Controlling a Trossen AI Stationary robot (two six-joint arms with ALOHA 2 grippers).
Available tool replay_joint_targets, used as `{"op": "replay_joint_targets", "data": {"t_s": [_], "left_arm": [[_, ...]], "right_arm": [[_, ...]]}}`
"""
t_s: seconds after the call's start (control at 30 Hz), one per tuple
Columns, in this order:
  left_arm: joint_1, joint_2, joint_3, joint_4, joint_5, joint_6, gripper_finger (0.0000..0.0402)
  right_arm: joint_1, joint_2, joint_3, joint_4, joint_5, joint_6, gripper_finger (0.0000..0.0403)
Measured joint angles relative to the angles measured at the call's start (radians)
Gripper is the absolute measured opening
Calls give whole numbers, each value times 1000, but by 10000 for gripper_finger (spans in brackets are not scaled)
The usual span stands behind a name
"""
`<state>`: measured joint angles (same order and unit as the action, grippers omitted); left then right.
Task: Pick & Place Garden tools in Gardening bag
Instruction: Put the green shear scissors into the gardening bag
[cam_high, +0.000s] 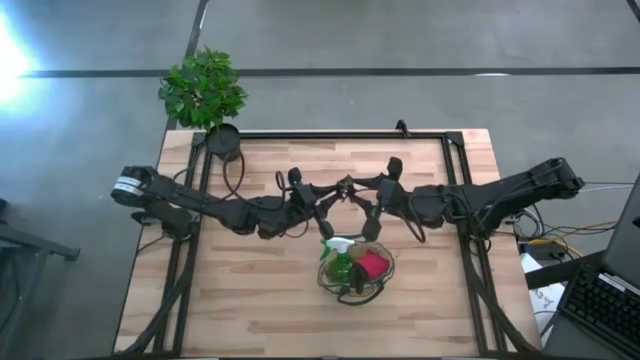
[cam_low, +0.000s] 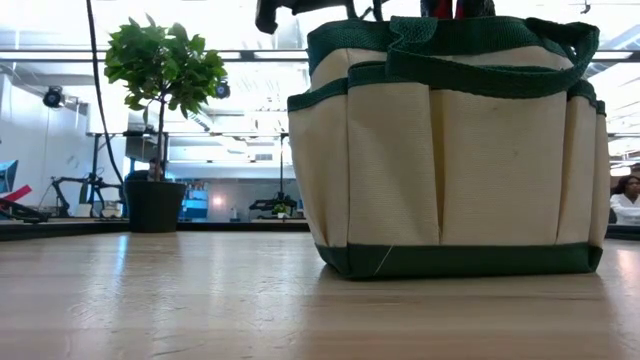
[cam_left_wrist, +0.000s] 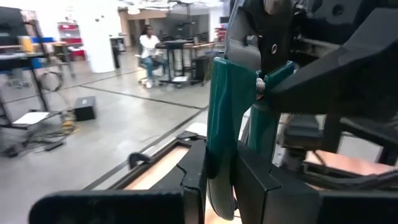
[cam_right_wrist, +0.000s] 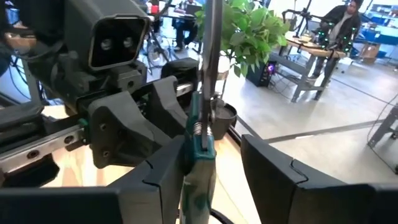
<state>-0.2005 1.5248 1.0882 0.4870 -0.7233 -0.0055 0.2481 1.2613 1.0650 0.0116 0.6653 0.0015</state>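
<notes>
The pruning shears (cam_high: 346, 187), with green handles and metal blades, are held in the air between my two arms above the middle of the table. My left gripper (cam_high: 333, 197) is shut on them. My right gripper (cam_high: 360, 197) faces it, open, with its fingers on either side of the shears (cam_right_wrist: 200, 149). One finger is close beside them, and I cannot tell if it touches. The tan gardening bag (cam_high: 356, 268) with green trim stands on the table nearer the front. It holds a green spray bottle (cam_high: 340, 260) and a red item (cam_high: 373, 265). My left gripper pinches one green handle (cam_left_wrist: 219, 143) of the shears between its two fingers (cam_left_wrist: 194, 180). The handle runs on past the fingertips to the spring and pivot (cam_left_wrist: 261, 84). The shears are lifted clear of the table.
A leafy plant (cam_high: 204, 88) in a black pot (cam_high: 223, 141) stands at the table's far left corner. In the low view the bag (cam_low: 450, 150) fills the right side, its looped handles on top. People sit at benches in the room beyond.
</notes>
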Motion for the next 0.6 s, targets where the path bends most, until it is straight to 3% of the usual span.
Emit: {"op": "replay_joint_targets", "data": {"t_s": [0.23, 0.43, 0.6], "left_arm": [[1, 0, 0, -3, -1, 8, 51], [4, 0, 0, -8, -5, 13, 51], [5, 0, 0, -13, 2, 21, 63]], "right_arm": [[-12, 2, 3, -3, -24, -9, 127], [-11, -7, 4, -17, -39, -22, 41], [-11, -12, 6, -21, -43, -49, 37]]}}
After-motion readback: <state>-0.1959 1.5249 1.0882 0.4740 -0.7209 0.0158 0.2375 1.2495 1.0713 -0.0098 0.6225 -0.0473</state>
